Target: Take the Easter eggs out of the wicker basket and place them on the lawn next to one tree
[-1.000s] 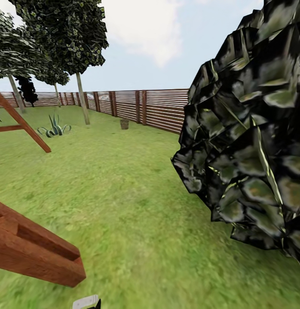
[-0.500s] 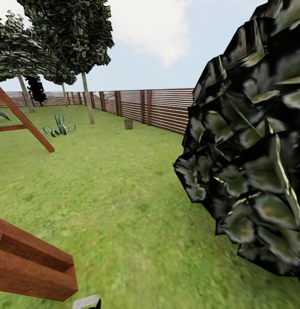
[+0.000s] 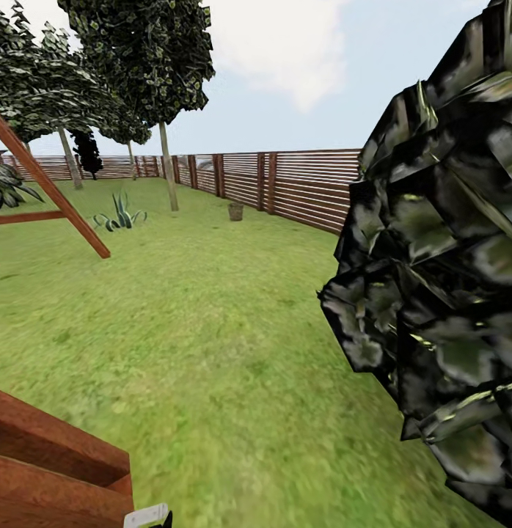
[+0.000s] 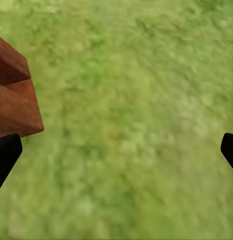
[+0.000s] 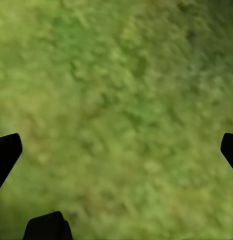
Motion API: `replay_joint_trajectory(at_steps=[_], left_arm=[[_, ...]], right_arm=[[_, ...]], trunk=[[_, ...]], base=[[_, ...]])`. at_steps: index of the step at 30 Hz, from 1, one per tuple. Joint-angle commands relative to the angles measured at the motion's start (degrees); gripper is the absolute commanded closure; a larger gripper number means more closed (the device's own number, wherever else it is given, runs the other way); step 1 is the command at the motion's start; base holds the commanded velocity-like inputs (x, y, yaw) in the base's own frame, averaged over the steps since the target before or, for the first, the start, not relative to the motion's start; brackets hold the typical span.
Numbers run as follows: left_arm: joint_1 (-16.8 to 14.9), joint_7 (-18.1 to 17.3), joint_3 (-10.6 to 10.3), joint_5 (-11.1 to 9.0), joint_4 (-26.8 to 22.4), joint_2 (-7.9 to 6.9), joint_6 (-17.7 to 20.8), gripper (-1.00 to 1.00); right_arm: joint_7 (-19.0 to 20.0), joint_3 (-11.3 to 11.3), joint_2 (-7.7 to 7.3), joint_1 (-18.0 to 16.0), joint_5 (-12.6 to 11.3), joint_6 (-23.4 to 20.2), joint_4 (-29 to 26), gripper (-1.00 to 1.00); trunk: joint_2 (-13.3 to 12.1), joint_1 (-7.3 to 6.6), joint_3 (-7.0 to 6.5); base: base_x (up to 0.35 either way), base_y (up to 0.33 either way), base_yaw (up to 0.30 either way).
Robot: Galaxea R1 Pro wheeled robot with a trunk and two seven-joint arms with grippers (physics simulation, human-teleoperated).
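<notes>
In the head view the lawn (image 3: pixel 212 330) stretches away to a slatted fence. Far off, close to the fence, stands a small brown thing that looks like the wicker basket (image 3: pixel 235 211); it is too small to show any Easter eggs. A tree (image 3: pixel 168 170) with a straight pale trunk rises a little to its left. My left gripper (image 4: pixel 116 155) is open over bare grass, its dark fingertips (image 4: pixel 6 152) at the picture's edges. Above grass too, my right gripper (image 5: pixel 116 152) is open with nothing between its fingers.
A big dark-leaved bush (image 3: pixel 439 279) looms close on the right. Red-brown wooden beams (image 3: pixel 50 469) lie near at the lower left, and a slanted wooden post (image 3: pixel 54 194) stands farther left. A spiky plant (image 3: pixel 122 218) and the wooden fence (image 3: pixel 300 183) border the far lawn.
The whole head view has shifted: basket, trees and fence slid right in the picture and so did the bush, so the camera has moved. Nothing was picked up or let go.
</notes>
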State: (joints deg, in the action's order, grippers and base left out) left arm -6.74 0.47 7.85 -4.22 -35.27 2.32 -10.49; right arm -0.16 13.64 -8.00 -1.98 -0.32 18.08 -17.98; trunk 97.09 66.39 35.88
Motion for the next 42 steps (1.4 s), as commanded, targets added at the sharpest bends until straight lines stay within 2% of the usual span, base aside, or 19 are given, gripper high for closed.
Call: replay_joint_trajectory(at_steps=[1, 11, 28, 42], left_arm=[[-0.03, -0.03, 0.06, -0.44, 0.02, 0.02, -0.15, -1.00], [-0.03, -0.03, 0.14, -0.51, 0.02, -0.02, -0.07, -1.00], [-0.03, -0.03, 0.15, -0.52, 0.02, -0.04, -0.06, -1.00], [-0.03, -0.03, 0.15, -0.51, 0.02, -0.04, -0.15, -1.00]], right_arm=[[-0.02, 0.07, 0.00, -0.04, -0.03, 0.20, 0.06, -1.00], [-0.02, 0.07, 0.00, -0.04, -0.01, 0.20, 0.06, -1.00], [0.00, 0.07, 0.00, -0.04, 0.11, 0.20, 0.06, -1.00], [-0.02, 0.07, 0.00, -0.04, 0.15, 0.20, 0.06, -1.00]], trunk=[[0.02, 0.03, 0.05], [0.02, 0.03, 0.06], [0.02, 0.03, 0.06], [0.02, 0.03, 0.06]], base=[[0.332, 0.000, 0.002], [0.329, 0.026, 0.030], [0.276, 0.189, 0.002], [0.302, 0.012, 0.000]])
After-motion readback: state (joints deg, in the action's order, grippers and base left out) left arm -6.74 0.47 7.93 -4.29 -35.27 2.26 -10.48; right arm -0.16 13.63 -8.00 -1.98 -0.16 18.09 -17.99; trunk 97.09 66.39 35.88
